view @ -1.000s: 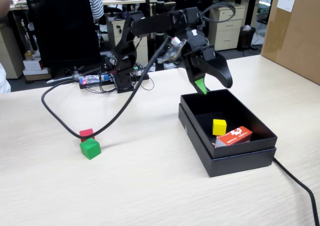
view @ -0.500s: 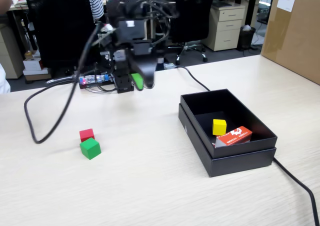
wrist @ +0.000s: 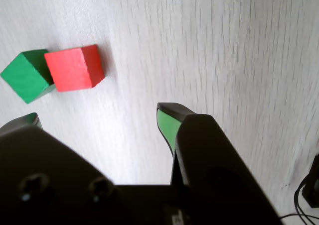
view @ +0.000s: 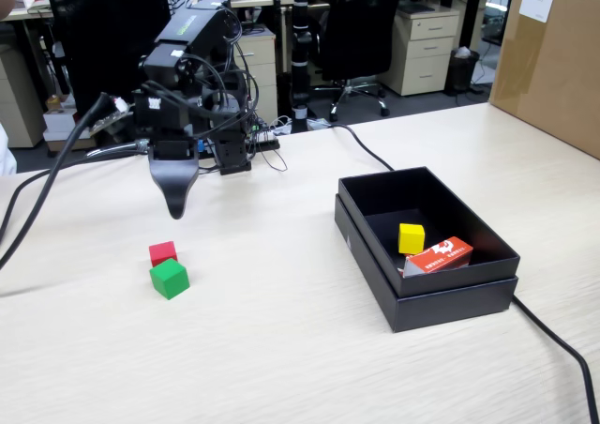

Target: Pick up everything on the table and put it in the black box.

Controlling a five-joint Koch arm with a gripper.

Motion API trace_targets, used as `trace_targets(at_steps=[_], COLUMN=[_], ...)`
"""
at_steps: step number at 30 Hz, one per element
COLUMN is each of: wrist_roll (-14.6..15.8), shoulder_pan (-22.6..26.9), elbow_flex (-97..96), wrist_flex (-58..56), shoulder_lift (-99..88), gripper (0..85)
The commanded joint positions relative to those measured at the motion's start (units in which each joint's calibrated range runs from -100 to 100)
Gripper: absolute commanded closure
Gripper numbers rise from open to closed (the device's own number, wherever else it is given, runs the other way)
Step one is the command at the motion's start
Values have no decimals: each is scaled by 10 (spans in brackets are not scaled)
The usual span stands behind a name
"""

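Wrist view shows my pincer (wrist: 97, 118) open and empty, the two green-lined jaws standing well apart with only pale wood grain between them. Up in the upper left of that frame sit the red cube (wrist: 75, 68) and the green cube (wrist: 26, 75), touching each other, the red one nearer to my open jaws. So the red cube lies up and to the left of the gap, off its centre line, and that offset is what the next move turns on, as I judge it: I need to slide toward the upper left before I drop.

From the fixed view, my pincer (view: 175, 204) hangs in the air at the left of the frame, tip pointing down, above the surface (view: 281, 349) and clear of everything. The red cube (view: 162, 252) rests just below it in the picture, with the green cube (view: 170, 279) pressed against its near side. The black box (view: 427, 288) stands well apart at the right of the frame, and the yellow cube (view: 411, 237) already lies inside it beside an orange-and-white carton (view: 441, 253).

Because the two cubes touch, closing on the red one may nudge the green one; I would straddle the red cube's free sides.
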Motion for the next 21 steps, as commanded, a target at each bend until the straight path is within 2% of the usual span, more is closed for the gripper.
trace_targets(at_steps=[1,9,21], wrist_roll=[-2,-2,-2], shoulder_pan=[-12,-28,-29], elbow_flex=[38,132,160], wrist_flex=[16,17,16], shoulder_lift=[32,174,236], gripper=[387,387,390])
